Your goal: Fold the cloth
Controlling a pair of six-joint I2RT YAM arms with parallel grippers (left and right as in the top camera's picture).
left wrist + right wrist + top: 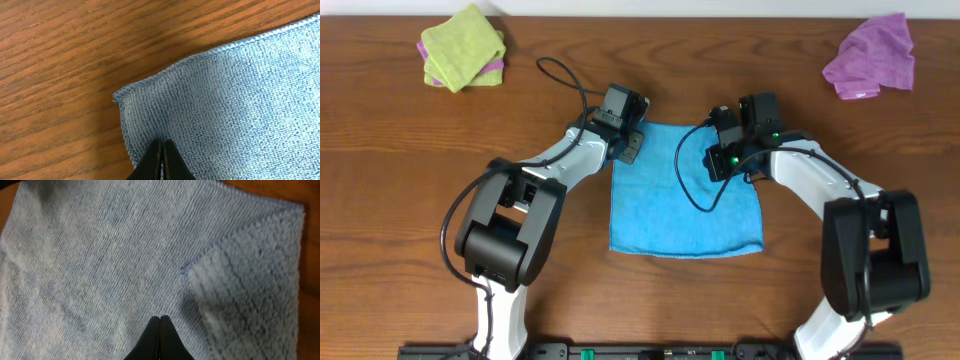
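The blue cloth (685, 200) lies flat on the wooden table in the middle of the overhead view. My left gripper (628, 147) sits at its far left corner. In the left wrist view the jaws (162, 143) are shut, pinching the cloth (235, 100) just inside that corner. My right gripper (722, 160) is at the far right part of the cloth. Its jaws (160, 318) are shut just above the cloth (100, 255), and a turned-over layer of cloth (250, 280) shows to their right.
A green cloth on a pink one (463, 47) lies at the back left. A crumpled purple cloth (872, 57) lies at the back right. Black cables (685, 185) trail over the blue cloth and the table near both wrists.
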